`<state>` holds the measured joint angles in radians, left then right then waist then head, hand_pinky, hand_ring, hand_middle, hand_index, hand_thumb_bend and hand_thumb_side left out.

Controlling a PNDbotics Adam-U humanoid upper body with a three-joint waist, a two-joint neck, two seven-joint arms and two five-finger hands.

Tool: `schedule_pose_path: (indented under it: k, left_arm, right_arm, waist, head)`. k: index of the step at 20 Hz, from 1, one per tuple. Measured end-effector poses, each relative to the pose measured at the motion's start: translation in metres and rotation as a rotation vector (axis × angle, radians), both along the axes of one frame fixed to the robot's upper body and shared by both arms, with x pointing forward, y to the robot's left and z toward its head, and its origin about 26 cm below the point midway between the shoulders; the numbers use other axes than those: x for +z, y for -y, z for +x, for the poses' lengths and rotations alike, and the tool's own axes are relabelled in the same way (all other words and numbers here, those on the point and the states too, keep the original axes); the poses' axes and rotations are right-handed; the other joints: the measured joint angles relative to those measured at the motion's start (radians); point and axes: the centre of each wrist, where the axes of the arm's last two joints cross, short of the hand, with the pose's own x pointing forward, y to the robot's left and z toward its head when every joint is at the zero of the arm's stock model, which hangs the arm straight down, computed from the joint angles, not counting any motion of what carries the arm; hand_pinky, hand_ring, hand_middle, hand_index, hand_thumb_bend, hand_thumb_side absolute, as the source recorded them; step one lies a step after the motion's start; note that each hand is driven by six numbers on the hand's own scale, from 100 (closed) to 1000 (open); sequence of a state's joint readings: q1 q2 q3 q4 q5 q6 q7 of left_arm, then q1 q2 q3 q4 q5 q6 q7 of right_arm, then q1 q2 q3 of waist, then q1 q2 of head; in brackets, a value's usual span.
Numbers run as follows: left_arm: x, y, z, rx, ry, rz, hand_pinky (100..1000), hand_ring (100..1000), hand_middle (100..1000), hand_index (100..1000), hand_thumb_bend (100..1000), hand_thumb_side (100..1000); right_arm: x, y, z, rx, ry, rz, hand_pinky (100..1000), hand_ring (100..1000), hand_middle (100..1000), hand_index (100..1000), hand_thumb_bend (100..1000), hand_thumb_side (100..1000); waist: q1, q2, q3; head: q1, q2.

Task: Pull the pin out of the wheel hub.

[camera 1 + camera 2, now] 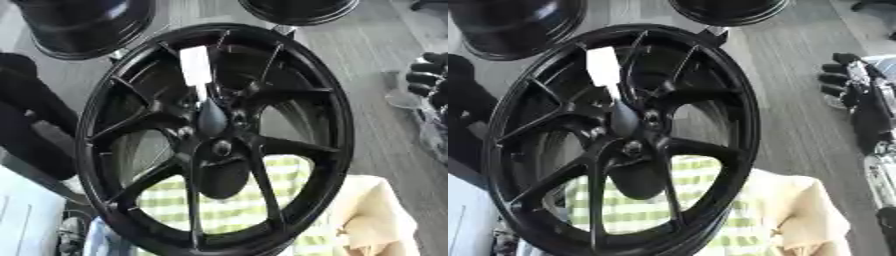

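A large black spoked wheel [105, 150] lies roughly flat, face up, and fills the middle of both views. A white flat pin [196, 67] with a narrow lower end lies over the upper spokes and points down at the hub [220, 147]. Its tip meets a dark tapered piece [211, 117] just above the hub's centre. My right hand [846, 82] hangs at the right edge, well clear of the rim, with relaxed black fingers and nothing in it. A black shape [31, 125] at the left edge, apparently a person's legs, ends by the rim's left side.
Two more black rims stand behind, one at the top left [83, 25] and one at the top centre [297, 10]. A green checked cloth [232, 207] and a cream cloth [376, 215] lie under the wheel's lower part. Grey planked floor [367, 65] stretches to the right.
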<state>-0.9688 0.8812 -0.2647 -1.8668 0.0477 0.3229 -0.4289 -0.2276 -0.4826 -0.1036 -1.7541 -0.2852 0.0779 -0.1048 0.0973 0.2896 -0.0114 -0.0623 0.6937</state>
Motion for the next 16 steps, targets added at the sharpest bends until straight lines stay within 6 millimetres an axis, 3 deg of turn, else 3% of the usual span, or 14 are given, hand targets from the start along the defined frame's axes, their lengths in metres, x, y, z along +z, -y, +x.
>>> schedule_pose_path:
  k: [6, 16]
  left_arm:
    - [0.019, 0.03, 0.005, 0.008, -0.009, 0.28, 919, 860, 814, 868, 325, 552]
    - [0.021, 0.079, 0.041, -0.027, -0.078, 0.529, 932, 860, 813, 869, 442, 658]
  right_arm:
    - [-0.002, 0.001, -0.001, -0.001, -0.009, -0.012, 826, 785, 728, 830, 100, 772]
    - [-0.005, 0.001, -0.001, 0.0, -0.022, -0.018, 827, 785, 728, 830, 100, 767]
  waist:
    - [0.004, -0.007, 0.0]
    - [0.003, -0.01, 0.002]
  head:
    - [-0.002, 0.014]
    - [-0.021, 0.016]
